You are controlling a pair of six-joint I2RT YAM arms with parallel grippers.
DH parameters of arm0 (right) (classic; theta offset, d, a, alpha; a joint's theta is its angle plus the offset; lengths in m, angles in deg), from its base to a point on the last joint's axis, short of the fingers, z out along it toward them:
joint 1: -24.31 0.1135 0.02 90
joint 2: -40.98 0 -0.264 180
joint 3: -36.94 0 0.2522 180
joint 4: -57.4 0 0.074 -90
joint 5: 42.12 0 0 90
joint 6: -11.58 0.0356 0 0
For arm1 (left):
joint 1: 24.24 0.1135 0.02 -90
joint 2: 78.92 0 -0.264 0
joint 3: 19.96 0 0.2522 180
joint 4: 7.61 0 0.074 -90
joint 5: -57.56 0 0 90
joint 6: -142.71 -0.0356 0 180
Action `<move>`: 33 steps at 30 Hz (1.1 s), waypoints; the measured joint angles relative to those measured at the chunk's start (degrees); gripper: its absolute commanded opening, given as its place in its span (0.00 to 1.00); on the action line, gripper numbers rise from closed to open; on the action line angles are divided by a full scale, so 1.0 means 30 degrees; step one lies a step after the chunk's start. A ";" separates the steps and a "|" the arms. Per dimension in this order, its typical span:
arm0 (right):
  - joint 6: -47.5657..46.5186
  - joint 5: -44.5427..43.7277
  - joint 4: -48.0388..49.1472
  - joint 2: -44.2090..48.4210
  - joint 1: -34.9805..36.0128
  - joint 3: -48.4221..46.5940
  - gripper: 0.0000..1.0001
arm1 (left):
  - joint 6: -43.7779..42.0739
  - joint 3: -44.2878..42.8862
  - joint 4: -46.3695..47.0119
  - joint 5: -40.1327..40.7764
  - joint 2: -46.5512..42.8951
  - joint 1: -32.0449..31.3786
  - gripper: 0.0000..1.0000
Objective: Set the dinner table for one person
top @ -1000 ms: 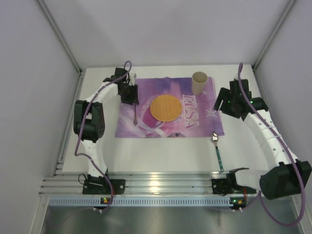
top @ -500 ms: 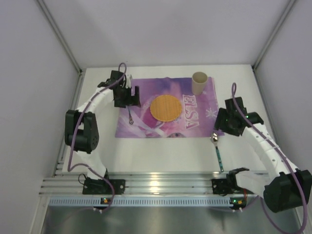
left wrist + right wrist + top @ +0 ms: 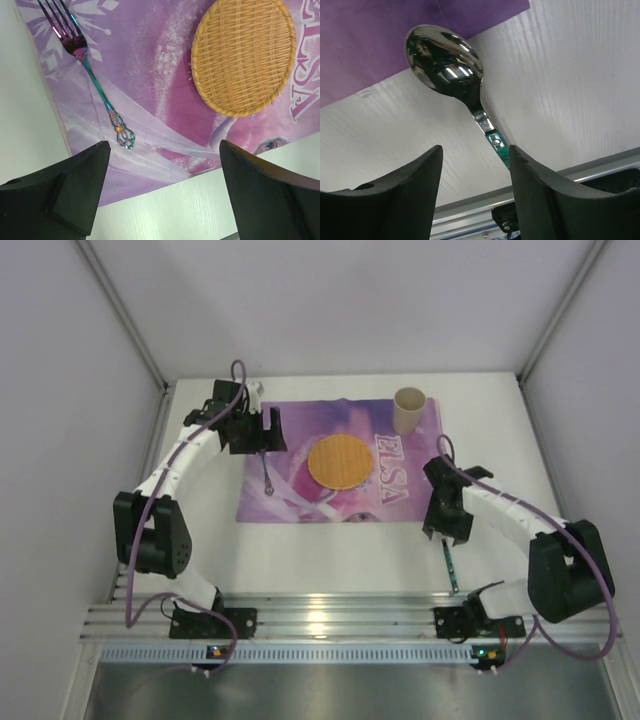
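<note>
Farthest left, we see the left gripper (image 3: 256,430) hanging above the far left corner of the purple placemat (image 3: 300,502), its jaws spread wide and holding nothing. In the left wrist view its two dark fingers (image 3: 60,192) frame bare cloth. Just to its right the fork (image 3: 268,476) lies flat on the placemat, tines toward the back wall and its ornate handle toward the arms. Next comes the round woven plate (image 3: 340,461) at the mat's middle, its whole weave showing. The cup (image 3: 408,410) stands upright on the mat's far right corner, mouth up; we cannot tell what is inside it. Further right, the right gripper (image 3: 447,521) hovers low over the spoon (image 3: 447,54). Its jaws are parted with one on either side of the green handle, not closed on it. The spoon's bowl rests across the mat's edge right at the near right corner, handle pointing toward the aluminium rail (image 3: 320,621). The dinner table (image 3: 330,555) lies beneath all of this, running from the rail back to the walls. We count one placemat, one fork, one plate, one cup, one spoon and two grippers.
</note>
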 measured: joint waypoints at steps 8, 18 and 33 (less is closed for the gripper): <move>0.1013 -0.0495 0.0539 0.0007 -0.0015 0.1260 0.50 | 0.0102 0.1209 -0.0007 -0.0437 -0.0641 0.0000 0.95; 0.1137 0.0663 0.1727 -0.0437 -0.0087 0.2623 0.17 | 0.0182 0.1413 0.0022 -0.0459 -0.0809 -0.0036 0.94; 0.0488 0.0182 -0.1792 0.1719 0.0342 -0.0488 0.00 | 0.0372 0.1559 -0.0124 -0.0335 -0.1056 -0.0160 0.98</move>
